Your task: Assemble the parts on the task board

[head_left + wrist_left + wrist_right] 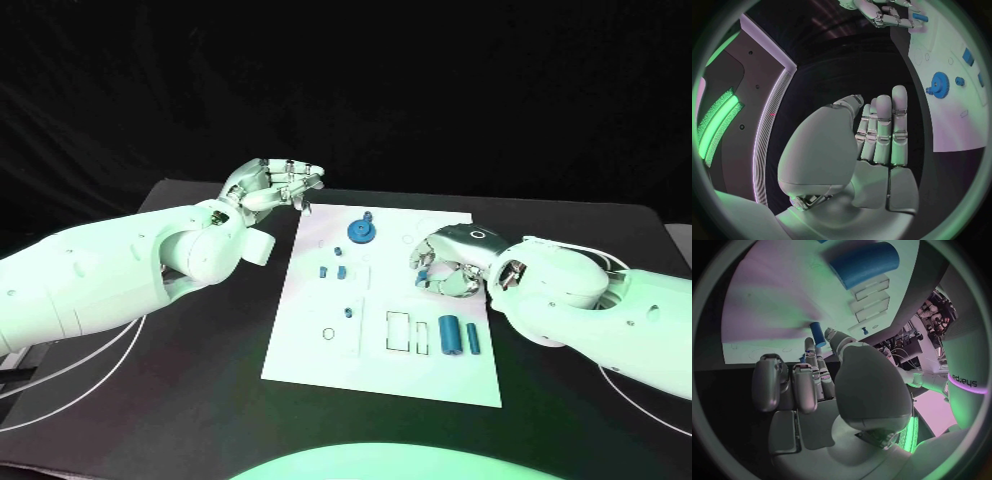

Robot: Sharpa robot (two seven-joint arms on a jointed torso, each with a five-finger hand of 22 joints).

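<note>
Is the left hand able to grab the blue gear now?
Probably yes. The left hand is empty beside the board's far corner, and nothing lies between it and the gear.

Green-tinted light on a dark scene; wrist views bend at their rims; nearest cylinder (865, 263) blurred.

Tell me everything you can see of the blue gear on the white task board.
The blue gear is a round, toothed wheel, plastic by its look, lying flat near the far edge of the white task board, with a small blue knob just beyond it. Neither hand touches it: the right hand is beside it, apart.
</note>
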